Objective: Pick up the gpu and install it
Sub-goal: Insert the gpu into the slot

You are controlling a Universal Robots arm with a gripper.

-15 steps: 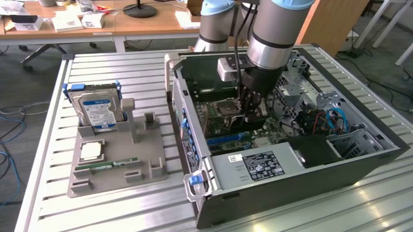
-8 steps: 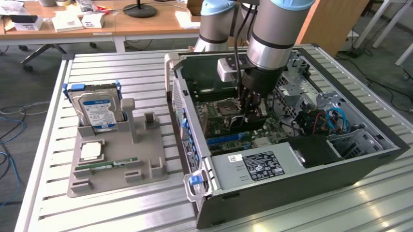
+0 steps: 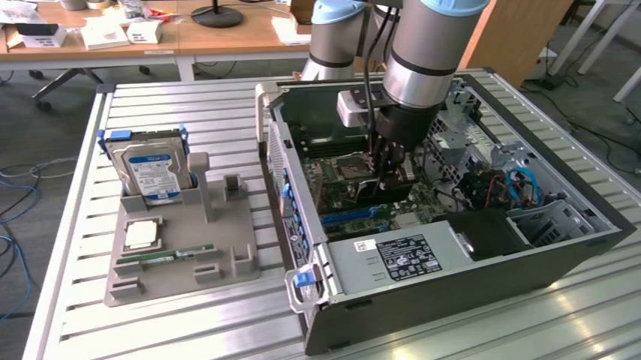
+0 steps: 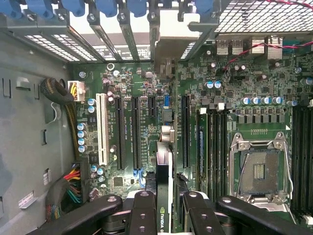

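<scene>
The black end effector (image 3: 391, 169) is clamped on the thin, black rectangular gpu card (image 4: 165, 169), held edge-down inside the open dark computer case (image 3: 451, 300) (over the green motherboard (image 4: 132, 78)). Its long axis apparently parallels the black expansion slots (image 4: 185, 132) just beneath.

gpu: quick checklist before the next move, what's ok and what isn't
1. gpu clamped in gripper: ok.
2. gpu inside case, over motherboard: ok.
3. Long black slots free of cards: ok.
4. Bundled cables lying off to the side of the slots: ok.
5. gpu edge lined up with a slot: cannot tell.
6. gpu seated: cannot tell.
</scene>
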